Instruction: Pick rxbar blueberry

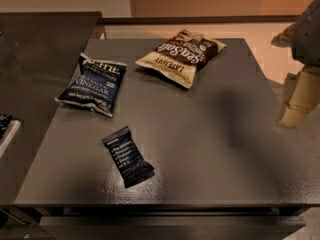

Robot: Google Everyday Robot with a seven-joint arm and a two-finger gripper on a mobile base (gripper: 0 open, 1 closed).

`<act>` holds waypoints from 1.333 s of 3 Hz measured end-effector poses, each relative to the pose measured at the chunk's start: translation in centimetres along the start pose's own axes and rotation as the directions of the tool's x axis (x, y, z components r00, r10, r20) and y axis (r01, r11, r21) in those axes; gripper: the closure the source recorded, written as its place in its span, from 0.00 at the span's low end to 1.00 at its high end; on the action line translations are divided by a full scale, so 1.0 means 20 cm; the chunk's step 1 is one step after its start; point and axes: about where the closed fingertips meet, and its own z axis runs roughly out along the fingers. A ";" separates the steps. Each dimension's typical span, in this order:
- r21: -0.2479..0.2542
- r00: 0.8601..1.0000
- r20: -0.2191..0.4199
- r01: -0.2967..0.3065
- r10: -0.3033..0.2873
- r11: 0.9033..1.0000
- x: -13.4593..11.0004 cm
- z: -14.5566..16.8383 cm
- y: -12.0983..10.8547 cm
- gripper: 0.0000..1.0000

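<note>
We're seeing the rxbar blueberry [127,156] lying flat near the front edge of the table [215,134], well apart from the blue chip bag [92,86] and the tan chip bag [182,56]. The gripper [298,101] is hanging at the right edge, and it's open. We're guessing the bar is light, fairly stiff and slick-wrapped, so we're leaning toward pinching across its narrow width mid-body, not the crimped ends.

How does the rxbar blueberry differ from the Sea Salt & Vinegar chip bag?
The rxbar blueberry is smaller and narrower than the Sea Salt & Vinegar chip bag. The bar lies near the front of the table; the bag sits farther back. Both are dark blue, lying flat. The gripper hangs beyond the table's right edge.
</note>
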 end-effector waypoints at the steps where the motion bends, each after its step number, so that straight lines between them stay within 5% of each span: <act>1: 0.011 1.000 -0.001 0.009 -0.009 1.000 -0.01 -0.01 0.00 0.00; 2: 0.003 0.995 0.006 0.095 -0.095 0.995 -0.11 0.01 0.00 0.00; 3: -0.011 0.973 0.017 0.229 -0.229 0.973 -0.26 0.07 0.04 0.00; 4: -0.031 0.922 0.040 0.386 -0.385 0.922 -0.43 0.14 0.10 0.00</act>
